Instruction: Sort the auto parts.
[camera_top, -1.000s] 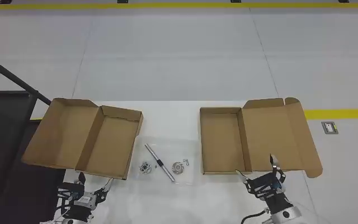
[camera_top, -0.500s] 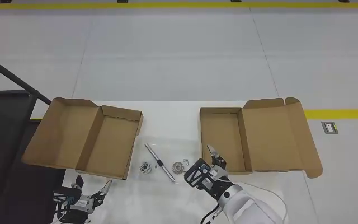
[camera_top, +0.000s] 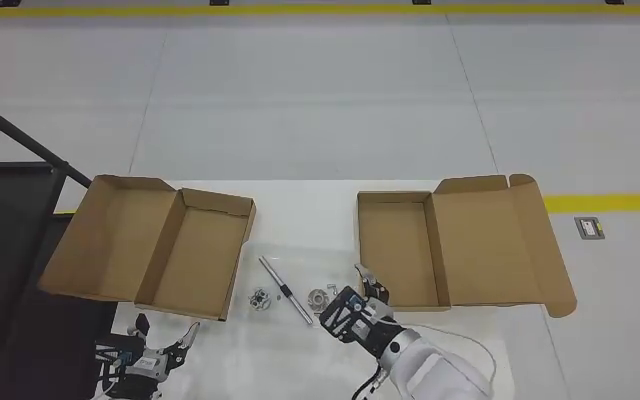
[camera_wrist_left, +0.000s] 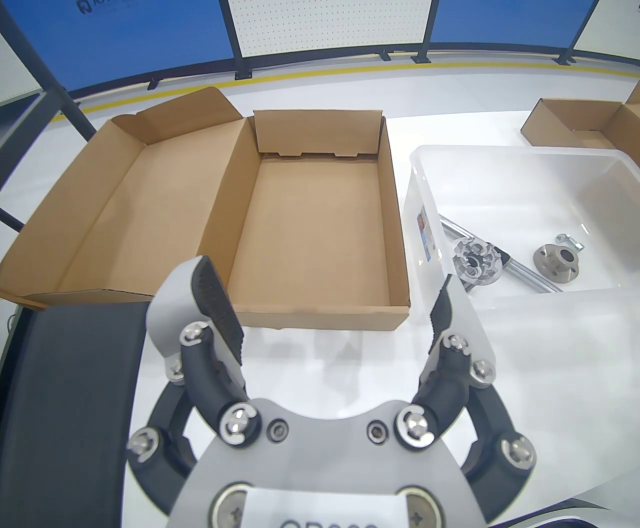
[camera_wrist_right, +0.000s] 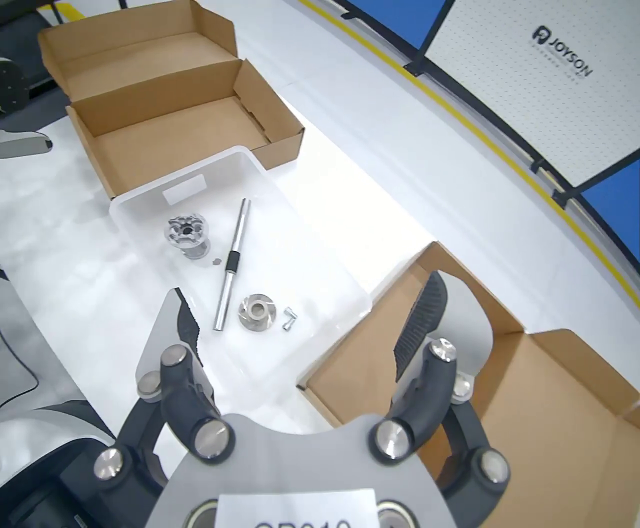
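The right gripper (camera_wrist_right: 306, 290) has its fingers (camera_wrist_right: 186, 320) spread wide and empty above the clear tray (camera_wrist_right: 300, 235), at the corner beside the right box (camera_top: 395, 250). Just ahead of them in the tray lie a flanged hub (camera_wrist_right: 256, 311) and what may be a small clip (camera_wrist_right: 288, 318), then a rod (camera_wrist_right: 231, 265) and a toothed wheel (camera_wrist_right: 186, 232). The tray sits mid-worktop (camera_top: 300, 215) toward the near edge, between the two boxes. The left gripper (camera_wrist_left: 325, 275), also wide open, hangs at the near left corner before the left box (camera_wrist_left: 310, 225).
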